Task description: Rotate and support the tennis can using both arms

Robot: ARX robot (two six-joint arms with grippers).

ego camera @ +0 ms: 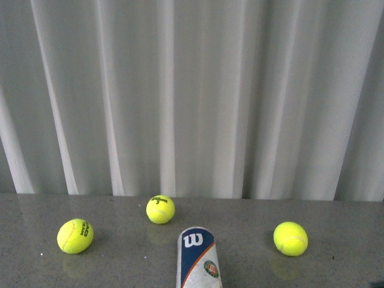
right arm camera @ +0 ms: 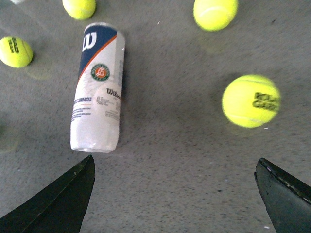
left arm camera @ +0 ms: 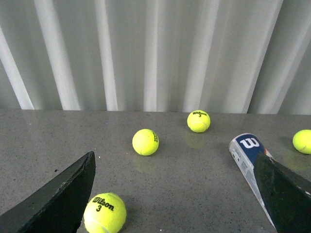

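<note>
The tennis can [ego camera: 198,258] lies on its side on the grey table at the bottom centre of the front view, its blue end with the white W pointing away. Only a tiny bit of my right arm shows in that view, at the bottom right corner. In the left wrist view my left gripper [left arm camera: 177,194] is open above the table with nothing between its fingers, and one finger [left arm camera: 284,194] hides part of the tennis can [left arm camera: 247,153]. In the right wrist view my right gripper [right arm camera: 175,199] is open and empty. The tennis can [right arm camera: 97,92] lies beyond one fingertip [right arm camera: 68,199], apart from it.
Three yellow-green tennis balls rest on the table: one left [ego camera: 75,236], one at the middle back [ego camera: 160,209], one right [ego camera: 290,238]. Another ball [left arm camera: 104,212] sits close to the left gripper's finger. A ball [right arm camera: 250,100] lies ahead of the right gripper. A white curtain [ego camera: 192,96] hangs behind the table.
</note>
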